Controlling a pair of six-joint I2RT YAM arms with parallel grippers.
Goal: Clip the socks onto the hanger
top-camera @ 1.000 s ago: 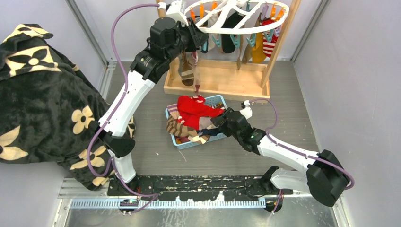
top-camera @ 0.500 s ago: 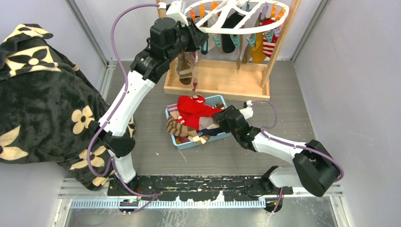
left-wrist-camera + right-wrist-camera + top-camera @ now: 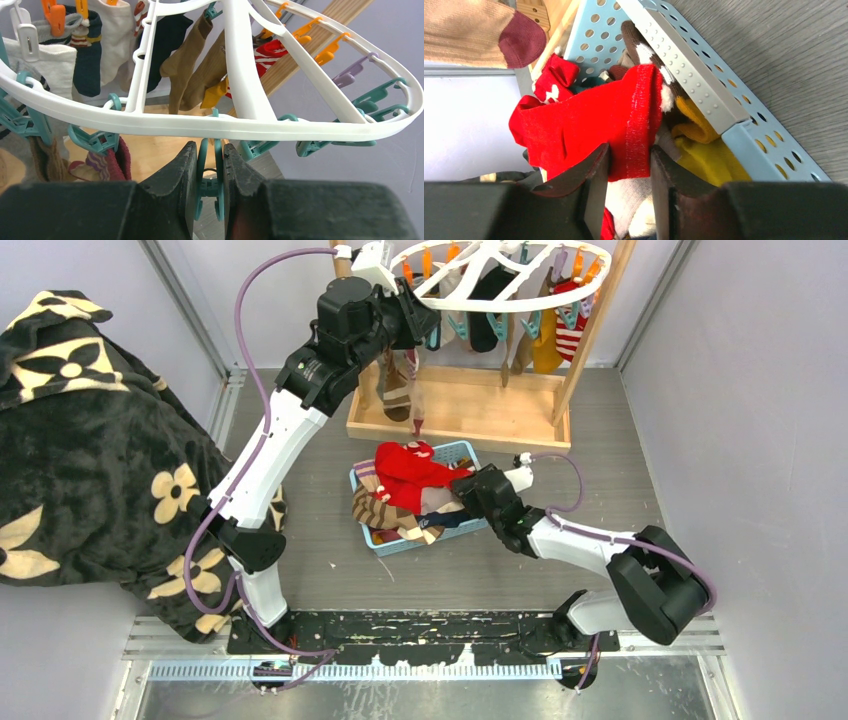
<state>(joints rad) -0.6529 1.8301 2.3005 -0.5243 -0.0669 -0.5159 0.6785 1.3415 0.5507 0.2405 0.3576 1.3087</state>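
Observation:
The white oval hanger (image 3: 520,302) (image 3: 235,75) hangs at the back with teal and orange clips and several socks pinned to it. My left gripper (image 3: 425,325) (image 3: 210,160) is up under its rim, shut on a teal clip (image 3: 216,172), squeezing its two arms together. My right gripper (image 3: 462,490) (image 3: 629,165) reaches into the blue basket (image 3: 455,452) (image 3: 704,85). It is open, with the cuff of a red sock (image 3: 405,475) (image 3: 584,120) lying between the two fingers. Under it lie a yellow sock (image 3: 709,155) and a brown-striped sock (image 3: 385,512).
A wooden stand (image 3: 470,410) holds the hanger, its base just behind the basket. A big black floral blanket (image 3: 90,440) covers the left side. Grey walls close in both sides. A tan sock with a maroon toe (image 3: 479,32) dangles above the basket.
My right gripper has pushed a little further into the basket and its jaws have narrowed around the red sock's cuff. The left gripper stays shut on the clip.

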